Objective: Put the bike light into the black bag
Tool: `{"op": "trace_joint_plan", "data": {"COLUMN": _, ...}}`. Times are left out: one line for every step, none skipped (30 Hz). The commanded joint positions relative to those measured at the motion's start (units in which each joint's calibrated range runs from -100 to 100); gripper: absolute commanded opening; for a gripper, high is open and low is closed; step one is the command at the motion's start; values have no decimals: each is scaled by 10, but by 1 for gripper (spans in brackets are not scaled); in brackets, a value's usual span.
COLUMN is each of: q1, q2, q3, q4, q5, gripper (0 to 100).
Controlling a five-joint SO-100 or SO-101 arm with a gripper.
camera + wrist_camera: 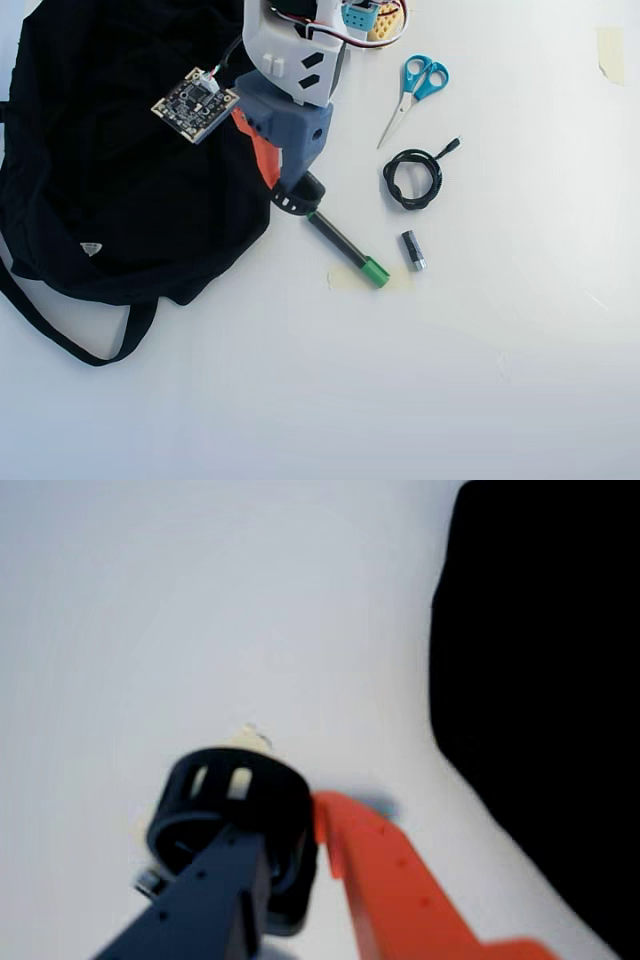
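The bike light (228, 805), a small black body with a slotted rubbery strap ring, sits between my dark blue and orange fingers in the wrist view. My gripper (288, 825) is shut on it. In the overhead view the bike light (299, 196) shows at the tip of my gripper (287, 186), right beside the right edge of the black bag (120, 150). The floppy black bag fills the left of the overhead view, with a small white triangular label. In the wrist view the black bag (545, 680) is the dark mass at the right.
A black pen with a green cap (346, 246) lies just below the light. A small black-and-silver cylinder (413, 250), a coiled black cable (414, 178) and blue scissors (416, 84) lie to the right. The bag's strap (70, 342) loops at lower left.
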Motion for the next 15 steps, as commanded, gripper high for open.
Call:
{"op": "trace_joint_plan", "data": {"q1": 63, "q2": 0, "q3": -11, "q4": 9, "q5": -11, "gripper": 2}}
{"op": "trace_joint_plan", "data": {"q1": 66, "q2": 1, "q3": -9, "q4": 9, "q5": -11, "gripper": 2}}
{"op": "trace_joint_plan", "data": {"q1": 80, "q2": 5, "q3": 1, "q4": 7, "q5": -13, "gripper": 2}}
{"op": "trace_joint_plan", "data": {"q1": 95, "q2": 10, "q3": 9, "q4": 7, "q5": -16, "gripper": 2}}
{"op": "trace_joint_plan", "data": {"q1": 110, "q2": 15, "q3": 14, "q4": 7, "q5": -17, "gripper": 2}}
{"op": "trace_joint_plan", "data": {"q1": 123, "q2": 22, "q3": 17, "q4": 5, "q5": -17, "gripper": 2}}
{"op": "trace_joint_plan", "data": {"q1": 136, "q2": 28, "q3": 17, "q4": 3, "q5": -17, "gripper": 2}}
{"op": "trace_joint_plan", "data": {"q1": 163, "q2": 37, "q3": 15, "q4": 1, "q5": -17, "gripper": 2}}
{"op": "trace_joint_plan", "data": {"q1": 174, "q2": 39, "q3": 16, "q4": -4, "q5": -17, "gripper": 2}}
{"op": "trace_joint_plan", "data": {"q1": 184, "q2": 41, "q3": 17, "q4": -10, "q5": -17, "gripper": 2}}
{"op": "trace_joint_plan", "data": {"q1": 194, "q2": 42, "q3": 17, "q4": -18, "q5": -16, "gripper": 2}}
{"op": "trace_joint_plan", "data": {"q1": 203, "q2": 42, "q3": 17, "q4": -27, "q5": -13, "gripper": 2}}
{"op": "trace_joint_plan", "data": {"q1": 211, "q2": 42, "q3": 17, "q4": -35, "q5": -13, "gripper": 2}}
{"op": "trace_joint_plan", "data": {"q1": 220, "q2": 42, "q3": 17, "q4": -44, "q5": -12, "gripper": 2}}
{"op": "trace_joint_plan", "data": {"q1": 236, "q2": 42, "q3": 17, "q4": -57, "q5": -12, "gripper": 2}}
